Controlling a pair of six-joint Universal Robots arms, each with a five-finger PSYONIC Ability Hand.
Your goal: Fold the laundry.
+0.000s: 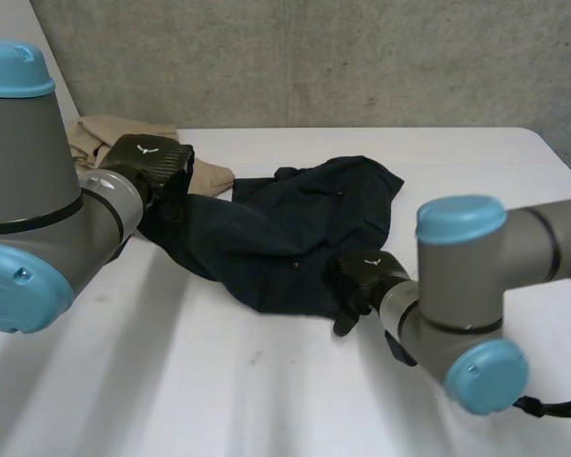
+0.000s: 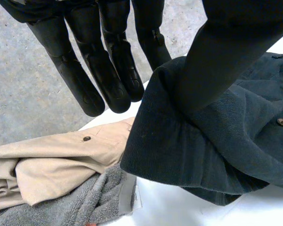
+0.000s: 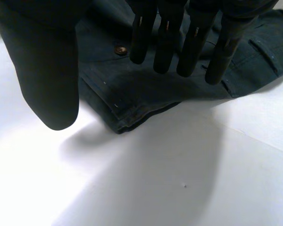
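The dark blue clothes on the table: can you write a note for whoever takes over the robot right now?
Left hand: open, fingers straight, at the left end of the dark blue garment, thumb over its edge.
Right hand: open, fingers straight above the garment's near edge, gripping nothing.
Things: the dark blue garment lies crumpled in the middle of the table. A beige garment and a grey towel are bunched beside the left hand.
Done: no neat fold shows on any piece.
Left: spread and fold the dark blue garment, then probably the beige garment and the grey towel.
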